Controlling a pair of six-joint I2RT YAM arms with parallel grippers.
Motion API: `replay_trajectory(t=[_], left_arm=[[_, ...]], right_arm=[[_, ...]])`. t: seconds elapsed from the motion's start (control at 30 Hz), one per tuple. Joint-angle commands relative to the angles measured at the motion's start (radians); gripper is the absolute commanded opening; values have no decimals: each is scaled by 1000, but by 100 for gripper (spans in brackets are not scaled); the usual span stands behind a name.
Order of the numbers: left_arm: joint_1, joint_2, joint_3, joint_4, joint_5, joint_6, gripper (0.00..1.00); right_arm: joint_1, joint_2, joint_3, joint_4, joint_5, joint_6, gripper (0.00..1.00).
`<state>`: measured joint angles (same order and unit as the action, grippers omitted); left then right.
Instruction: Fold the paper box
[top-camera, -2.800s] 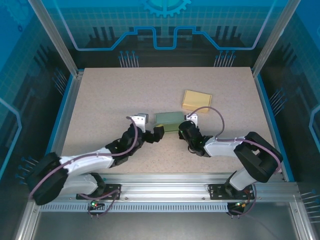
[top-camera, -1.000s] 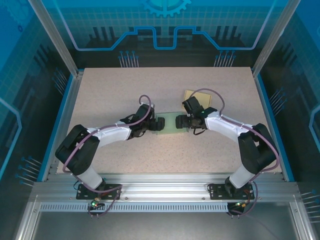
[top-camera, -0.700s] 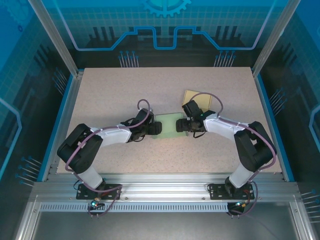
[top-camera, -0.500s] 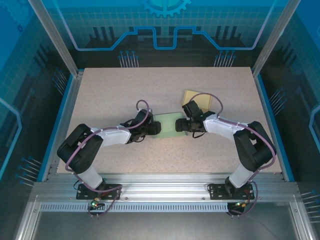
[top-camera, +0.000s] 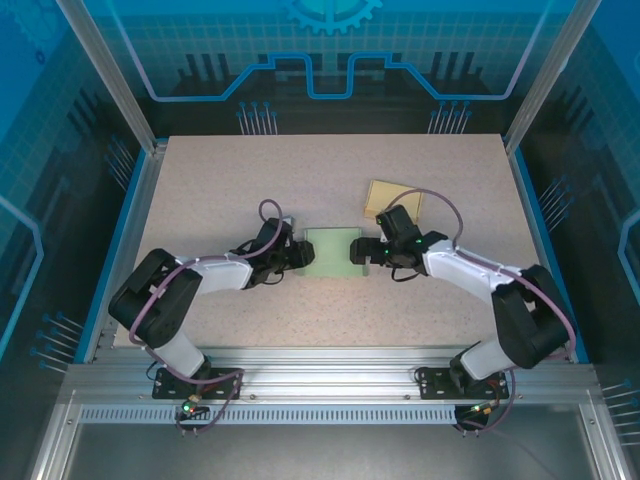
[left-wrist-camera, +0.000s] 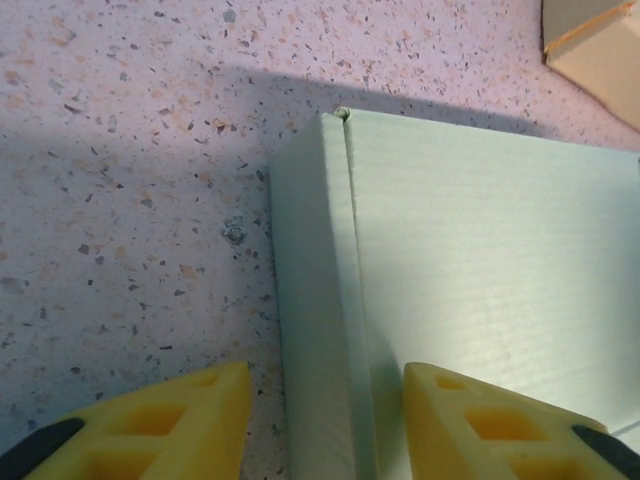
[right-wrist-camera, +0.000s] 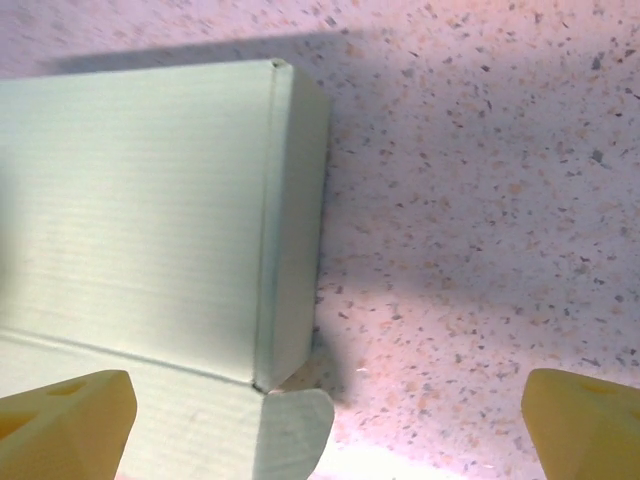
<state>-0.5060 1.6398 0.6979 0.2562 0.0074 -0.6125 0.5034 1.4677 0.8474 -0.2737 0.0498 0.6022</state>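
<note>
On the left I am narrowing my left jaws. A second ago they were standing wide, and now their yellow fingers (left-wrist-camera: 160, 425) are straddling the left wall of the paper box (top-camera: 331, 251), one outside the wall and one over the top panel. A gap is showing on either side, so they are open and not yet pinching. The box is sitting at the middle of the bench (top-camera: 220, 180), between my two arms. It is showing a broader, paler top face than it was a few seconds ago, which I am reading as the lid now lying down over the body. A flap (right-wrist-camera: 290, 425) with a rounded corner is lying out flat at one corner in my right wrist view, so I am judging that tucking remains. To the right, my right jaws are spread fully and holding nothing, waiting just beside the box's right wall. My right arm (top-camera: 455, 268) is still reaching in from the right. Just far of that arm, a yellowish box (top-camera: 393, 195) is staying where it was, apart from the green one. The bench is a speckled beige slab, otherwise bare. An aluminium rail (top-camera: 330, 385) is carrying my bases at the near edge, and blue-lit panels (top-camera: 330, 60) are enclosing the far and side walls.
</note>
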Motion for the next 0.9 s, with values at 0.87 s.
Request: replay_trajectory(t=[0.87], left_arm=[[139,68,-145,224,268,-185,9]], right_arm=[[-89,243,-66,628,-539,201,90]])
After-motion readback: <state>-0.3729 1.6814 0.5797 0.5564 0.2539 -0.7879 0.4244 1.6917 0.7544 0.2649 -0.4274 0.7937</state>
